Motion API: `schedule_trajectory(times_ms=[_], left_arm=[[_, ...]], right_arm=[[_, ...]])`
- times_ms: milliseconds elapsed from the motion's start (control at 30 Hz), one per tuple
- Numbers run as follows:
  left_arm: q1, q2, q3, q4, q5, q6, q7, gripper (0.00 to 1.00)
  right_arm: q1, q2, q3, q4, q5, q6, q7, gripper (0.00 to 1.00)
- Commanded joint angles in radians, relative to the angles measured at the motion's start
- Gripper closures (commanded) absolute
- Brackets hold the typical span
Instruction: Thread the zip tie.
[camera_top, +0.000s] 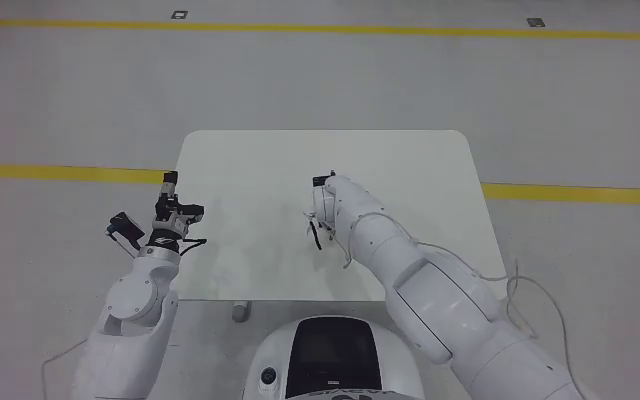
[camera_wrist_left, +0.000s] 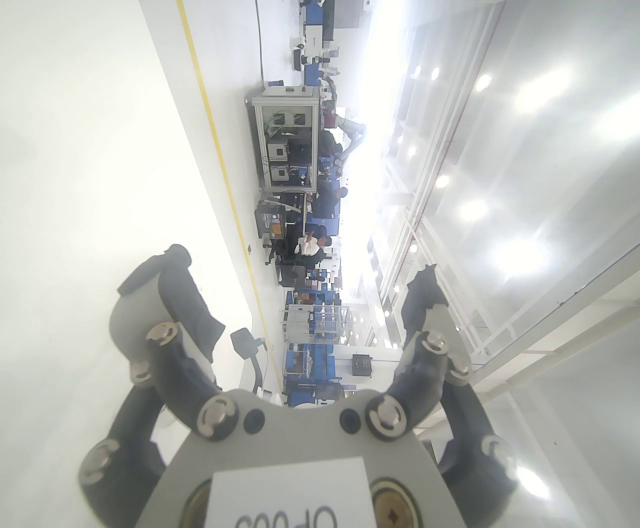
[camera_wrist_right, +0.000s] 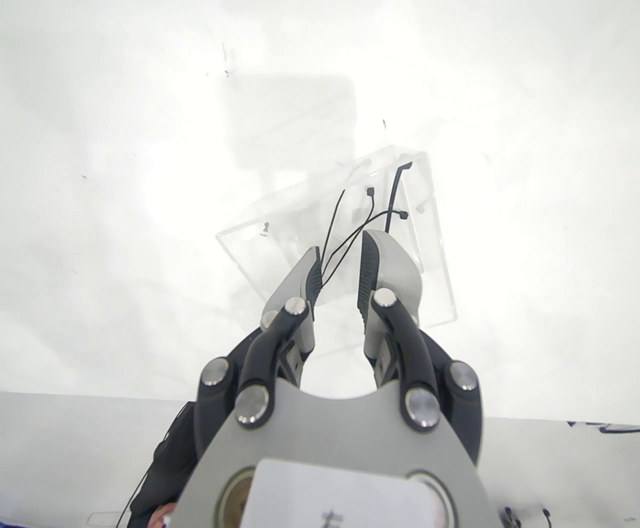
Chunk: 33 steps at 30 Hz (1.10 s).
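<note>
The right gripper (camera_wrist_right: 340, 245) hung with fingers spread over the zip ties (camera_wrist_right: 402, 215), mid-frame in a clear tray (camera_wrist_right: 435, 280). The left gripper (camera_wrist_left: 300, 265) gaped empty. Thin, light, springy and slick, a tie probably wanted pinching mid-strap.

a plain white table (camera_top: 400, 160) is being shown on a pale grey floor (camera_top: 300, 80) being crossed by yellow stripes (camera_top: 300, 28). thin black zip ties (camera_wrist_right: 393, 197) are being seen against a clear, colourless tray (camera_wrist_right: 435, 280). the left gripper (camera_wrist_left: 300, 267) and right gripper (camera_wrist_right: 340, 270) are being shown in silver and black, the right one's pads (camera_wrist_right: 367, 270) being ribbed.
</note>
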Motion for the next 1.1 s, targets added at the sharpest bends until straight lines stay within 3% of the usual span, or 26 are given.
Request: schedule_trajectory(times_ms=[0,500,1067], left_arm=[[0.0,0.0,0.0,0.0,0.0,0.0,0.0,0.0],[0.0,0.0,0.0,0.0,0.0,0.0,0.0,0.0],[0.0,0.0,0.0,0.0,0.0,0.0,0.0,0.0]], right_arm=[[0.004,-0.003,0.003,0.01,0.002,0.0,-0.002,0.8],[0.019,-0.013,0.02,0.059,0.035,0.0,-0.1,0.88],[0.004,-0.006,0.009,0.059,0.038,0.0,-0.104,0.85]])
